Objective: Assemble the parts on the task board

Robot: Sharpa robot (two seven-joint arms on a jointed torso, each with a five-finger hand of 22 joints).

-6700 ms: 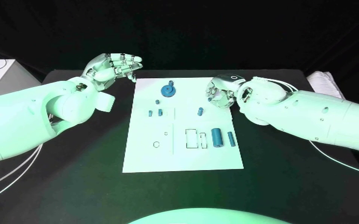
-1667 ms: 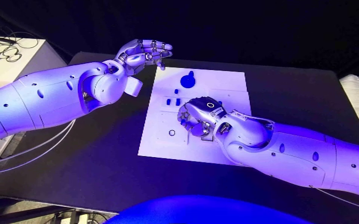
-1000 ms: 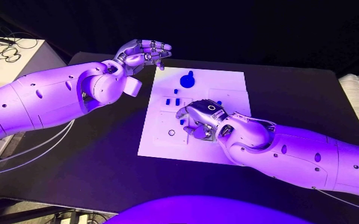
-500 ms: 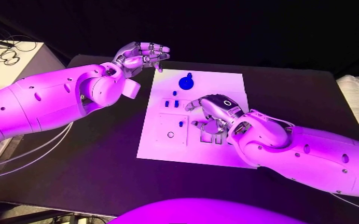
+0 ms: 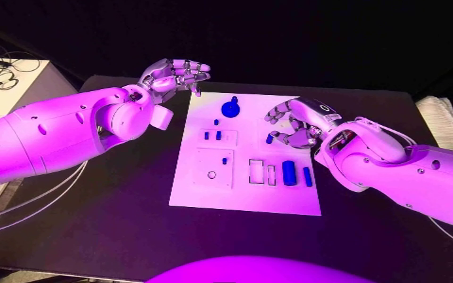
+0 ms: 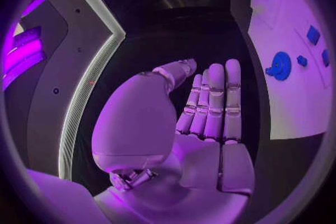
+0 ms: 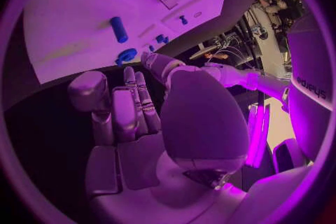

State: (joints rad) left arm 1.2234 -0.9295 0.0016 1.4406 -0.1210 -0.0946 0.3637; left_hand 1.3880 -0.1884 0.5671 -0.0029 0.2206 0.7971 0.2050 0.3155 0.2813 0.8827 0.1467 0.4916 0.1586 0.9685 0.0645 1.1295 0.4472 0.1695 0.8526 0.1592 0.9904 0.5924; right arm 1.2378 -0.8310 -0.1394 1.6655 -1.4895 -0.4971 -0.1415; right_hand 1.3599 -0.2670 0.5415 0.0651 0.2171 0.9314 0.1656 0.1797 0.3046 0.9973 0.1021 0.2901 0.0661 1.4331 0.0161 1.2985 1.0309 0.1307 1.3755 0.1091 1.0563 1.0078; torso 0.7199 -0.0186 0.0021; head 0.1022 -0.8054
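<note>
The white task board [image 5: 247, 191] lies mid-table. On it are a round blue part [image 5: 230, 107] at the far end, three small blue parts [image 5: 213, 135], a small blue part [image 5: 224, 161] in the square panel, and a blue cylinder [image 5: 289, 173] beside a thin blue part [image 5: 307, 176]. My right hand [image 5: 297, 126] hovers at the board's right side with loosely curled fingers and holds nothing. A short blue peg [image 5: 269, 139] lies just beside its fingertips and shows on the board [image 7: 70, 5] as peg [image 7: 118, 29]. My left hand [image 5: 175, 75] is raised off the board's far left corner, holding nothing.
Two empty rectangular slots [image 5: 262, 171] sit left of the cylinder, and a small ring hole [image 5: 211, 174] marks the square panel. The round part [image 6: 280, 65] shows beyond my left hand's fingers [image 6: 213, 101]. Black table surrounds the board.
My right hand has drawn back from over the board's middle slots to its right side, uncovering the slots, cylinder and thin part. The left hand keeps its raised pose.
</note>
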